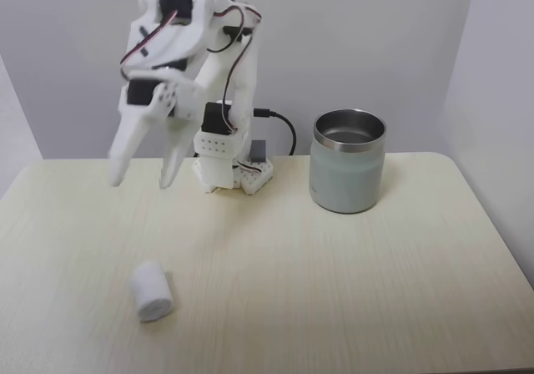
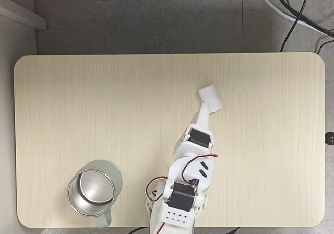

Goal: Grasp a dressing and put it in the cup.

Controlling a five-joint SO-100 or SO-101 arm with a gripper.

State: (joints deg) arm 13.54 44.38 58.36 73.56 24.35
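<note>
On pale wood table point(image 1: 350, 282), grey walls.

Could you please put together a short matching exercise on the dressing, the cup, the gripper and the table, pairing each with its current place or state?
Things:
1. dressing
2. cup
3. gripper
4. table

States:
A. open, raised above the table
B. upright and empty, beside the arm's base
C. lying on its side on the table
D. pale wood surface with rounded corners

Pairs: 1-C, 2-B, 3-A, 4-D
</note>
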